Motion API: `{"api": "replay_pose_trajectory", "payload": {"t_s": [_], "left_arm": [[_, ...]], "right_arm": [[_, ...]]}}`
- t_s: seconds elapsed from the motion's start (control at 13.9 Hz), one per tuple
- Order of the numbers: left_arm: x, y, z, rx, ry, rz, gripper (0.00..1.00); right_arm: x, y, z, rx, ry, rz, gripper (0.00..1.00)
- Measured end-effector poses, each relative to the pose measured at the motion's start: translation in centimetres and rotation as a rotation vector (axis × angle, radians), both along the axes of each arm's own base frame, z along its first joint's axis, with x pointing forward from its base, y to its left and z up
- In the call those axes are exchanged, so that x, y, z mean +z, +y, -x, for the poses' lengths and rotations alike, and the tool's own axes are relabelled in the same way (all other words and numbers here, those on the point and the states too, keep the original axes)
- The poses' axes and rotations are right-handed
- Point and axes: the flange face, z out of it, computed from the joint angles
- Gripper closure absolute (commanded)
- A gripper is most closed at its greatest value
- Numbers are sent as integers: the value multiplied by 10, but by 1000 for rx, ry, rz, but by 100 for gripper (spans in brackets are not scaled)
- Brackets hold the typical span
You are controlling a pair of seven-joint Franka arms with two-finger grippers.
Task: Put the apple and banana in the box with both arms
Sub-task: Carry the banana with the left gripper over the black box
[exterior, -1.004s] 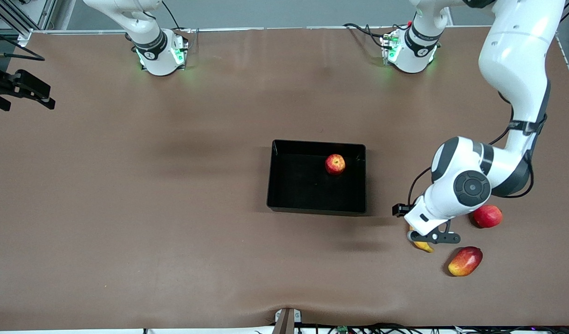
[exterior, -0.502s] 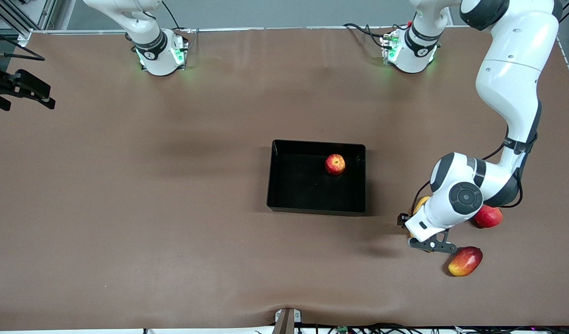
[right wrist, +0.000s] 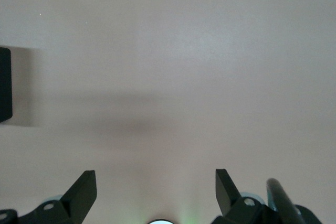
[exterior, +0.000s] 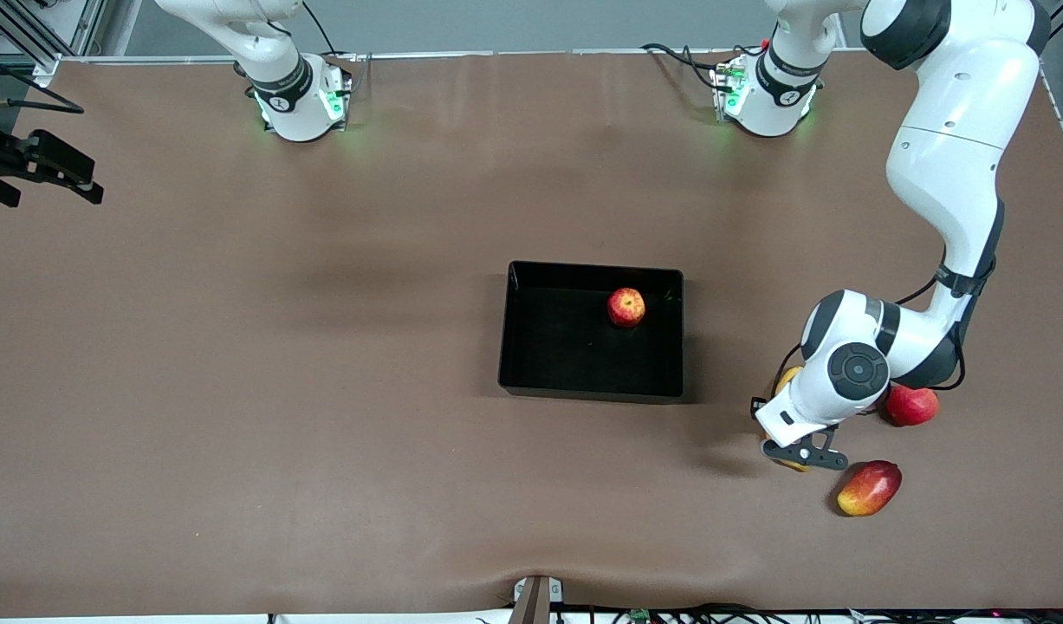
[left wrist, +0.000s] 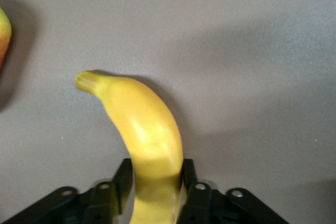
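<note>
A brown surface (exterior: 323,390) fills the front view, with both arm bases along its top edge. Near its middle sits the box (exterior: 531,381), and the apple (exterior: 626,307) rests inside it, close to the wall toward the left arm's end. The left gripper (exterior: 801,455) is down at the surface toward the left arm's end, nearer the camera than the box, its body covering most of the banana (exterior: 787,379), whose yellow tips peek out on either side. A pinkish-red round fruit (exterior: 912,405) lies just beside the arm's wrist, and a mango (exterior: 869,488) lies nearer the camera. The right gripper (exterior: 37,165) waits at the right arm's end of the surface.

In the left wrist view, the jaws pinch the banana (left wrist: 144,129) across its body, one finger (left wrist: 123,179) on each side, while it lies on the surface.

In the right wrist view, the right gripper (right wrist: 156,192) hangs over bare surface, jaws spread wide, with a corner of the box (right wrist: 4,85) at the frame's edge.
</note>
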Motion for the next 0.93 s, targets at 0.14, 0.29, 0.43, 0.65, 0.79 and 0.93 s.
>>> {"api": "replay_pose_trajectory", "payload": {"t_s": [0.14, 0.29, 0.43, 0.65, 0.79, 0.93], "left_arm": [[3, -1, 0, -2, -5, 0, 100], [22, -5, -2, -9, -30, 1, 100], [63, -20, -1, -26, -63, -2, 100], [138, -81, 24, -44, -55, -7, 100], [173, -133, 46, -67, -62, 14, 100], [186, -177, 64, -35, -77, 42, 100]], "right_arm": [[0, 0, 0, 0, 0, 0, 0], [0, 0, 0, 0, 0, 0, 0], [0, 0, 0, 0, 0, 0, 0], [0, 0, 0, 0, 0, 0, 0], [0, 0, 0, 0, 0, 0, 0], [0, 0, 0, 0, 0, 0, 0]]}}
